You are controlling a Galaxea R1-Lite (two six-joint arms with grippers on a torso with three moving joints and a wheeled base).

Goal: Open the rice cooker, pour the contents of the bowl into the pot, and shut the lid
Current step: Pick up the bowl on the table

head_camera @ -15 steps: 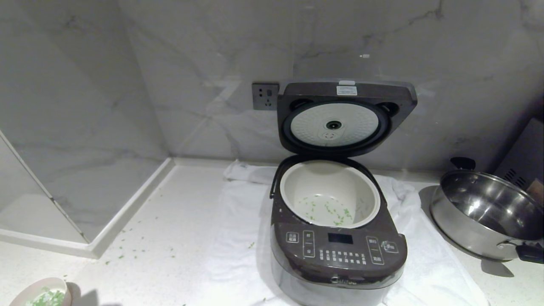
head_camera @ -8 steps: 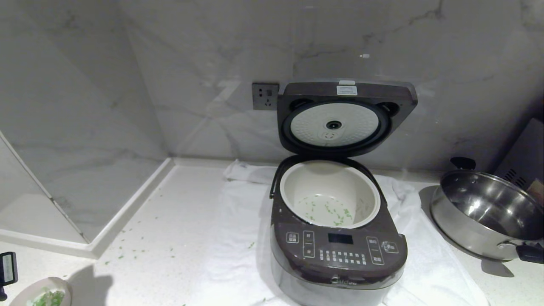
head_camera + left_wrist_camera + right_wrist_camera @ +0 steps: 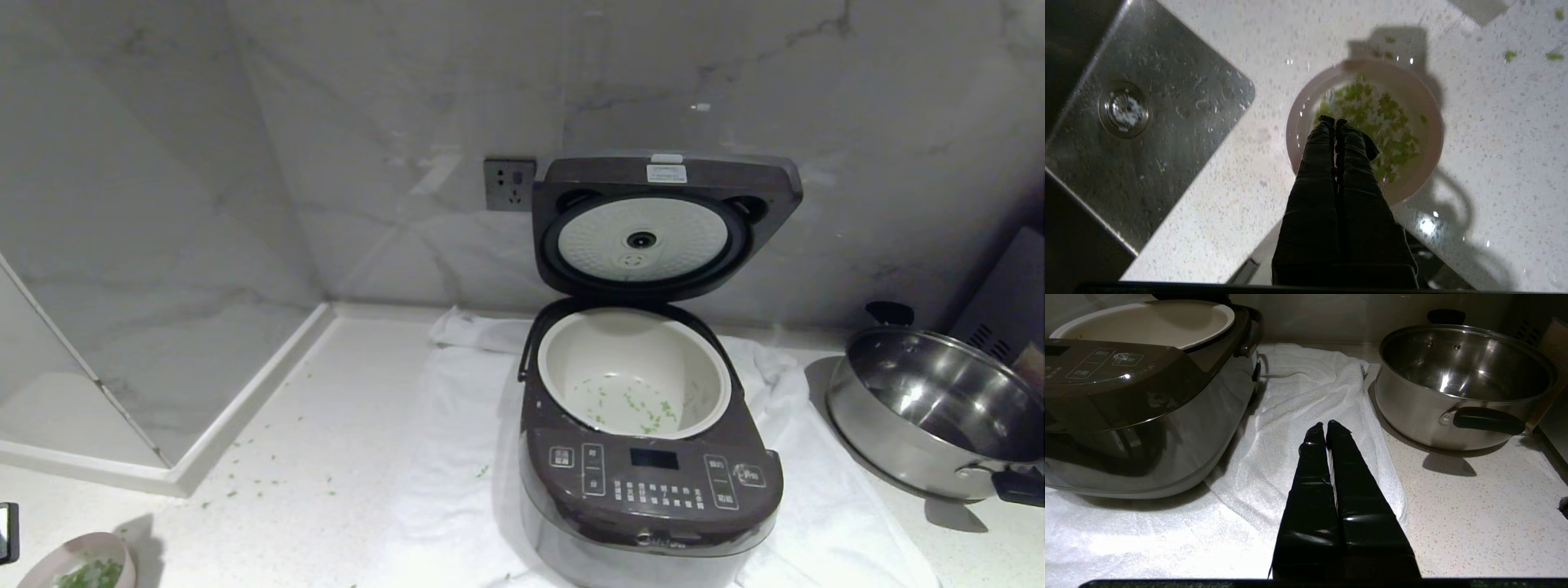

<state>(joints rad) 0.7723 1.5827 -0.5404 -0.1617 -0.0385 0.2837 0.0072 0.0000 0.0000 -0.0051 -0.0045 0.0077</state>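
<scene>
Lid (image 3: 665,224) is already up, white inner plate facing out, so the rice cooker (image 3: 649,482) stands open on the white towel (image 3: 457,441), mid-worktop (image 3: 326,425). Inner pot (image 3: 633,367) shows only a thin scatter of green bits on its floor. The pour isn't done by the look of it.

Your step now: pick up the bowl (image 3: 1363,130). It sits on bare worktop at the robot's near left, well apart from the cooker and close to the steel sink (image 3: 1139,134). The contents (image 3: 1376,122), wet green pieces, fill it loosely.

Left claw (image 3: 1336,121) hangs right above the bowl's inside, fingers clenched together, grasping nothing. You need to spread them before going lower. Put one finger inside the rim and one outside on the near wall, not down in the greens. The bowl looks light and the worktop wet, so squeeze gently or it may skid. Lift level, since the pieces are loose; stray bits already lie on the worktop. Carry it over the pot's mouth before tilting.

Right claw (image 3: 1326,426) is parked well above the worktop, in front of the cooker and the steel pan (image 3: 1461,384), clenched and empty. Leave it.
</scene>
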